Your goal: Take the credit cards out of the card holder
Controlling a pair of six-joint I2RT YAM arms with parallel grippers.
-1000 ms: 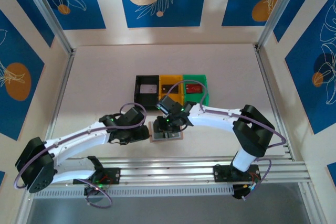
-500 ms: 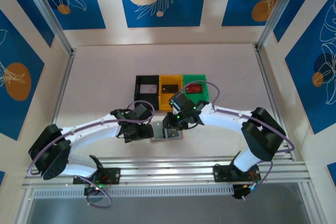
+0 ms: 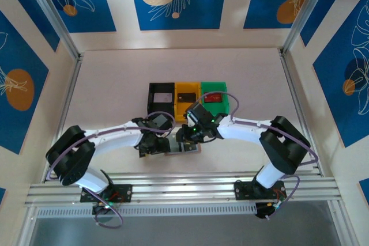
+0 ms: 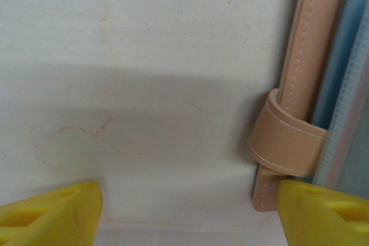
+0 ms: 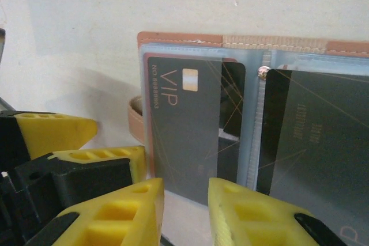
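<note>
The VIP card, in the card holder's tab-side pocket, points its short end straight at the right pincer (jaws narrowly apart, gripping nothing yet).

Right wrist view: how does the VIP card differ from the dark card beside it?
The VIP card shows bold lettering and a pale chip; the other card only faint print. The VIP card's near edge lines up with the gap between the right gripper's jaws; the other card lies to one side. Both are dark with gold lines, in the card holder's clear pockets.
</note>
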